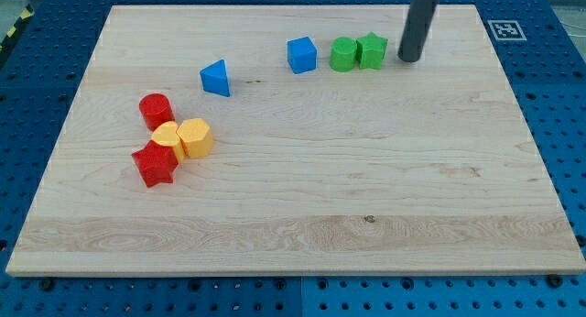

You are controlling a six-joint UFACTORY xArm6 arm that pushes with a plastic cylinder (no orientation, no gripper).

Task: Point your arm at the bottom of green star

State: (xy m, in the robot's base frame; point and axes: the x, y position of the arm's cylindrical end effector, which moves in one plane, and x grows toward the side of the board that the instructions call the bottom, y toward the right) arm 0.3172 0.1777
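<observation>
The green star (372, 50) lies near the view's top, right of centre, touching a green round block (343, 54) on its left. My tip (408, 59) rests on the board just right of the green star, a small gap apart, about level with the star's lower edge. The dark rod rises from there out of the view's top.
A blue cube (301, 55) sits left of the green pair, a blue triangle (215, 78) farther left. At the view's left a red cylinder (156, 109), a yellow round block (167, 136), a yellow hexagon (195, 137) and a red star (154, 164) cluster together on the wooden board (366, 216).
</observation>
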